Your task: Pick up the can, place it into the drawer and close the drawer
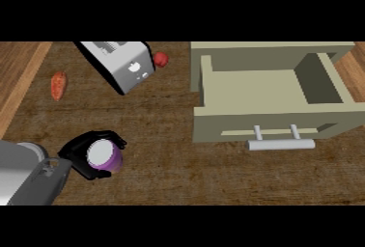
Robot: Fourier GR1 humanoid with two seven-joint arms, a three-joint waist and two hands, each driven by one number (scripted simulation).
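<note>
- Left robot hand (74, 147): fingers and thumb curled round the can (102, 155), at the lower left of the bench (171, 169).
- Can: purple body, white top facing up; contact with the bench cannot be determined.
- Drawer (271, 123): pulled open, well apart from the can, to its right; silver handle (280, 144) on its front.
- Toaster (122, 65): far side, left of the drawer.

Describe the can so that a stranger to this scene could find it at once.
Start at the open drawer on the right of the counter, then go to the lower left, where the left hand curls. Inside it is the can: purple sides, white round top, the only purple thing.
</note>
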